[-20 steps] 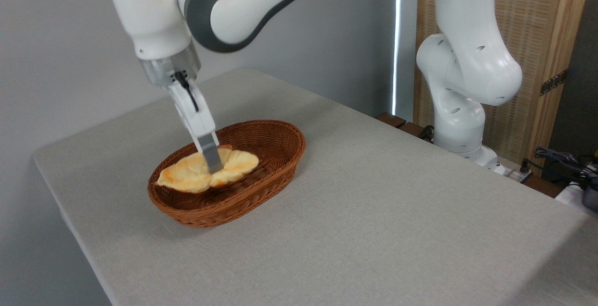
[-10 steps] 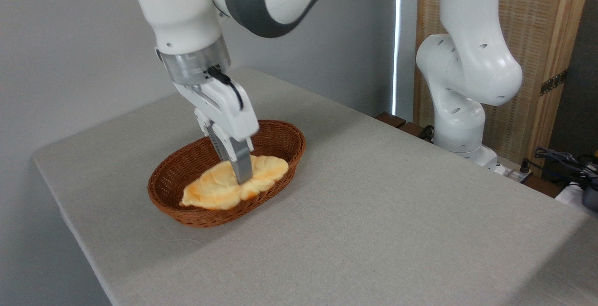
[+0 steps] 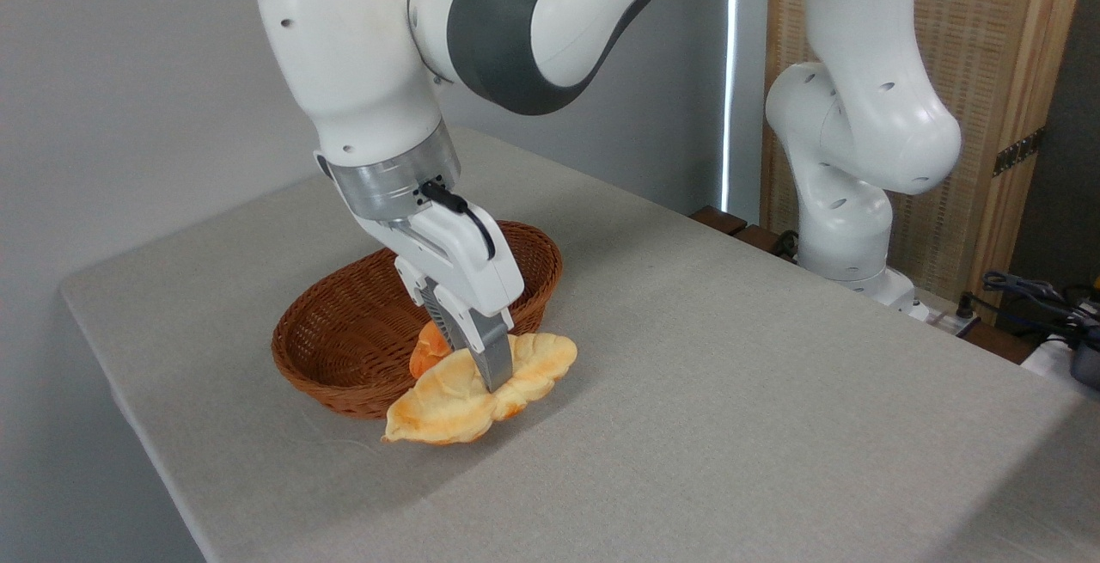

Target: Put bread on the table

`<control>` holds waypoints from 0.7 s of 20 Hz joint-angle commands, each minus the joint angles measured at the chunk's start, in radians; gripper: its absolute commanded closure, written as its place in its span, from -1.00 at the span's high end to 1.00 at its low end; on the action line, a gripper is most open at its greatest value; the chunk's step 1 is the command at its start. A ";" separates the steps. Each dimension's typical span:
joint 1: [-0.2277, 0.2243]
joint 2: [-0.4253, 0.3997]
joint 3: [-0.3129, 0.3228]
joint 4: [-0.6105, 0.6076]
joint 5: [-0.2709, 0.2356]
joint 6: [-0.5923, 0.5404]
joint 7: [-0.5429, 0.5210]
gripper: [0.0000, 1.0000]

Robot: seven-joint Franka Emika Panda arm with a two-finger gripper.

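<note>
The jaws of the gripper (image 3: 491, 374) pinch the braided loaf (image 3: 481, 389) across its middle. Golden-brown and leaf-shaped, the loaf hangs low at the wicker basket (image 3: 344, 348)'s front rim, over the grey tabletop (image 3: 730, 391), its long axis running lower left to upper right. An orange bun (image 3: 424, 351) peeks behind it. No writing is legible.

Bright, even, sharp picture; a glaring light strip (image 3: 731, 73) behind, soft shadows on the table (image 3: 730, 425).
</note>
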 commanded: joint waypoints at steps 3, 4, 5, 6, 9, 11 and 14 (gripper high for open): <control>-0.008 -0.005 0.005 -0.002 0.016 -0.009 0.012 1.00; -0.008 -0.005 0.005 -0.002 0.016 -0.009 0.012 1.00; -0.008 -0.005 0.005 -0.002 0.016 -0.009 0.011 1.00; -0.008 -0.005 0.005 -0.002 0.016 -0.009 0.012 1.00; -0.008 -0.006 0.000 -0.001 0.016 -0.009 0.009 1.00; -0.011 -0.006 -0.014 -0.001 0.014 -0.006 0.008 1.00; -0.014 -0.008 -0.047 0.004 -0.008 -0.001 -0.001 1.00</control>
